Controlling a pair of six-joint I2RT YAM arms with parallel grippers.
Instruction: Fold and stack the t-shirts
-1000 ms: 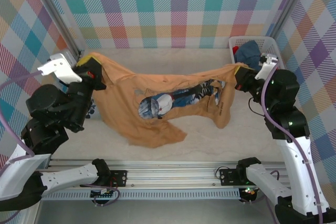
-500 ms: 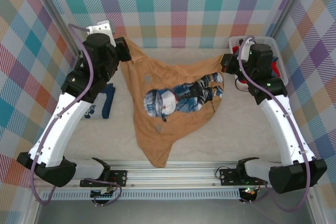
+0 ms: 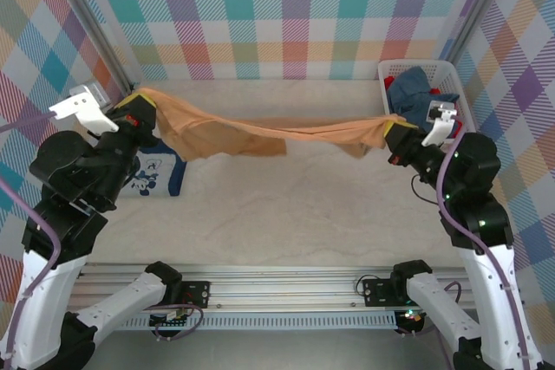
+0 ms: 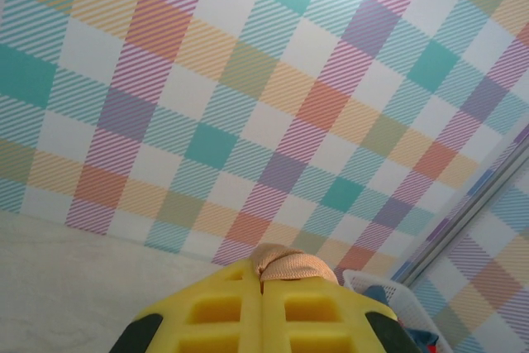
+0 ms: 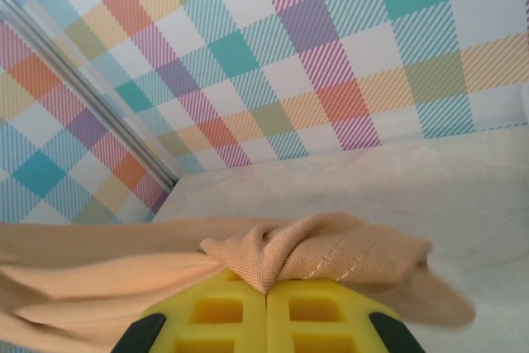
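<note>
Tan t-shirt [image 3: 260, 134] hangs taut; navy shirt [image 3: 165, 175] shows pale cartoon print.

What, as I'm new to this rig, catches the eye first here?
The tan shirt is strung taut above the table, its ends pinched by the shut left gripper and right gripper. A navy shirt lies on the table near the left arm. A basket holding blue cloth sits in the far right corner.
</note>
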